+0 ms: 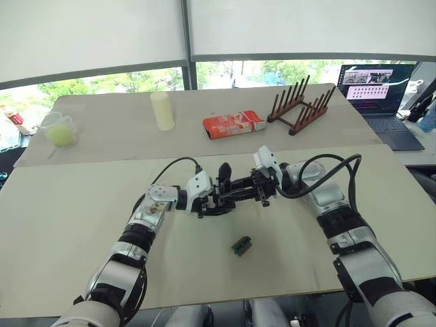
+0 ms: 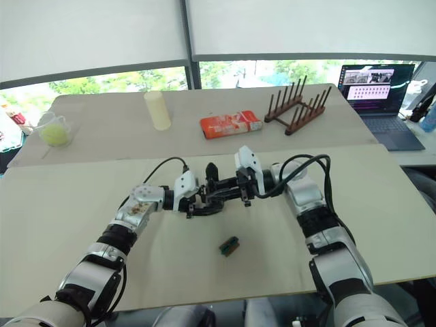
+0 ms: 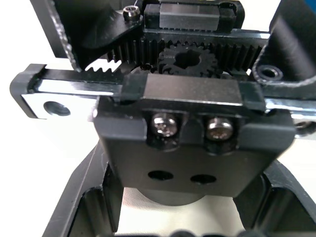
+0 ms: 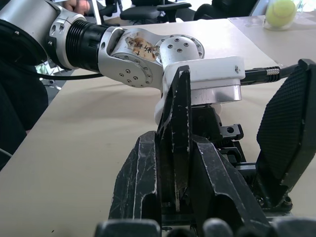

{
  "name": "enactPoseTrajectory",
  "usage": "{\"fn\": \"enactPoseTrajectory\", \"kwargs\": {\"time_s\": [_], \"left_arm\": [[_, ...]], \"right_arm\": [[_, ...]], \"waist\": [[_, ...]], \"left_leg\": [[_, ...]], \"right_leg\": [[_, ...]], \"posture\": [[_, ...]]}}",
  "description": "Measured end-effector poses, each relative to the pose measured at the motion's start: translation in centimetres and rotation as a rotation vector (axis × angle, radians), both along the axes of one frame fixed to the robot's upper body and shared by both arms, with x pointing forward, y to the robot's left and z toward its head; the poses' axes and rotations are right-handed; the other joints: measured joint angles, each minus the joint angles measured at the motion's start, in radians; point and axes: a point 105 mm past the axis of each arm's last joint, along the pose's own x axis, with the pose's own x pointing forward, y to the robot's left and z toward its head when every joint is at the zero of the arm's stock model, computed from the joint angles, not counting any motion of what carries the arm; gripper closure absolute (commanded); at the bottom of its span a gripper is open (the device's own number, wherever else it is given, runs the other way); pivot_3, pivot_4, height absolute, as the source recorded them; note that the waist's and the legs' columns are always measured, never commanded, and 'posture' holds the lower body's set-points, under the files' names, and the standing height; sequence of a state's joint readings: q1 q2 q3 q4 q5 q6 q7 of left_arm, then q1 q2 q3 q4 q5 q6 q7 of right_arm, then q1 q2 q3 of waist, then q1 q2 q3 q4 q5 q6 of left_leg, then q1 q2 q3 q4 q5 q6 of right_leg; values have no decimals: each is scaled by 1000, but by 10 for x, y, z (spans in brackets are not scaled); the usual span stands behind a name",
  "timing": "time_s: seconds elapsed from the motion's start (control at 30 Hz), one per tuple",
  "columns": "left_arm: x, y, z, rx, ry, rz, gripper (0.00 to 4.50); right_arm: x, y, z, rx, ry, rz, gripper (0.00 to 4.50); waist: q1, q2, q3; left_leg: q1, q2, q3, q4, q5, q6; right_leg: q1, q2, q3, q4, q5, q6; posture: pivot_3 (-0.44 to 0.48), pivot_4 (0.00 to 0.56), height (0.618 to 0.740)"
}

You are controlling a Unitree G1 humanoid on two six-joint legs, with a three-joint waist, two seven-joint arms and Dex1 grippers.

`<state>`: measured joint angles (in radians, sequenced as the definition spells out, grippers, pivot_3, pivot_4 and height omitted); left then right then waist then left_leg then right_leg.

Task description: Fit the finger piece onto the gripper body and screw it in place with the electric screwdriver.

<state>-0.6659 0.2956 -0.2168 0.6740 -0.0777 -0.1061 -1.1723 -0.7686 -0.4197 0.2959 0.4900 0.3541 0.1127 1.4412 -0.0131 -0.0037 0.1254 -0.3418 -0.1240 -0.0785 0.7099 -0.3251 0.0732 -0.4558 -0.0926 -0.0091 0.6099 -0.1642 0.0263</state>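
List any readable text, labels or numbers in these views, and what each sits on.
No text reads clearly.
Red packet: white print, too blurred to read.
Laptop screen: window contents too small to read.
Sticker on the left arm's wrist joint: dark handwritten marks, not legible.
Gripper body: no markings visible.

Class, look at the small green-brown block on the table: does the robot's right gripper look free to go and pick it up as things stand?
Probably not yet: the right gripper is up at the gripper body with the left gripper. The block itself lies in the open on the table.
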Motion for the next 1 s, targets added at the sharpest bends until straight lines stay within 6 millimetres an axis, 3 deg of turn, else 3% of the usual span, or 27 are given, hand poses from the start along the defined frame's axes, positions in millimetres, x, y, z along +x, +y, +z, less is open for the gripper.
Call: {"fn": "enactPoseTrajectory", "kwargs": {"time_s": [0.47, 0.53, 0.6, 0.7, 0.83, 1.0], "left_arm": [[0, 0, 0, -1, -3, -3, 2153], [0, -1, 1, -4, -4, -5, 2153], [0, -2, 2, -7, -8, -6, 2153], [1, -2, 4, -10, -20, -6, 2153], [1, -2, 5, -16, -25, -14, 2153], [1, -5, 4, -24, -16, -17, 2153]], "right_arm": [[-3, -1, 0, 29, -42, -23, 4117], [-3, -2, 3, 43, -58, -29, 3101], [-4, -8, -7, 10, -36, -49, 2475], [-6, -11, -1, 3, -56, -42, 1461], [-3, -36, 17, -33, -115, -101, 1418], [-10, -45, 26, -53, -136, -130, 1418]], "waist": [[1, 0, 0], [1, 0, 0], [2, 0, 0], [1, 1, 2], [6, 1, 3], [10, 1, 3]], "left_leg": [[0, 0, 0, 0, 0, 0], [-1, 0, 0, 0, 0, 0], [-4, 0, 0, 1, 0, 0], [-9, -1, 0, 2, 0, 0], [-13, -1, 0, 3, 0, 0], [-13, -1, 0, 3, 0, 0]], "right_leg": [[0, 0, 0, 0, 0, 0], [-1, 0, 0, 0, 0, 0], [-3, 0, -1, 0, 0, 0], [-6, 0, -1, 0, 0, 0], [-10, -1, -1, 0, 0, 0], [-10, -1, -1, 0, 0, 0]], "posture": [[0, 150, 740], [0, 150, 740], [0, 150, 740], [0, 150, 740], [0, 150, 740], [0, 150, 740]]}}
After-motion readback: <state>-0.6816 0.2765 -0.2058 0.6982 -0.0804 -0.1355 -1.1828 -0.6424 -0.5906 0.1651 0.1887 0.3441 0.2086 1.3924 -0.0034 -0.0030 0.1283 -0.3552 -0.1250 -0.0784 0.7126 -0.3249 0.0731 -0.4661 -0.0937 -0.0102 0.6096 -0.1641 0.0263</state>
